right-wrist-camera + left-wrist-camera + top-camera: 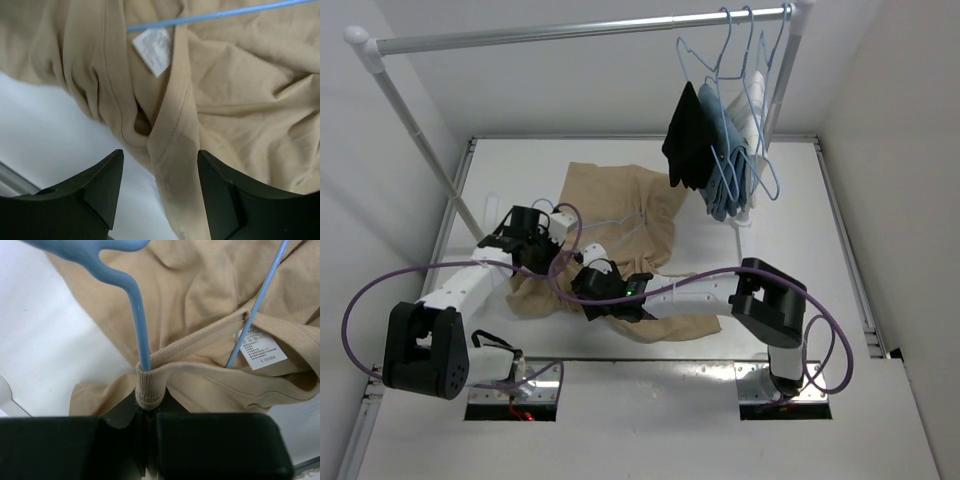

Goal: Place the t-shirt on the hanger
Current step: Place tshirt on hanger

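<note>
The tan t-shirt [620,205] lies crumpled on the white table. The pale-blue wire hanger [141,330] runs into its neck opening; another length of its wire [215,14] crosses above the white label [154,44]. My left gripper [148,407] is shut on the ribbed collar [150,382], right where the hanger wire enters it; in the top view it [532,238] sits at the shirt's left edge. My right gripper [160,167] is open, its jaws astride a fold of the shirt's neck edge [175,150] just above the cloth; in the top view it [588,285] is at the shirt's near edge.
A clothes rail [580,30] spans the back, with a slanting leg [420,150] at the left. At its right end hang like hangers with a black garment [685,140], a blue one [725,165] and a white one [755,120]. Purple cables loop beside both arms.
</note>
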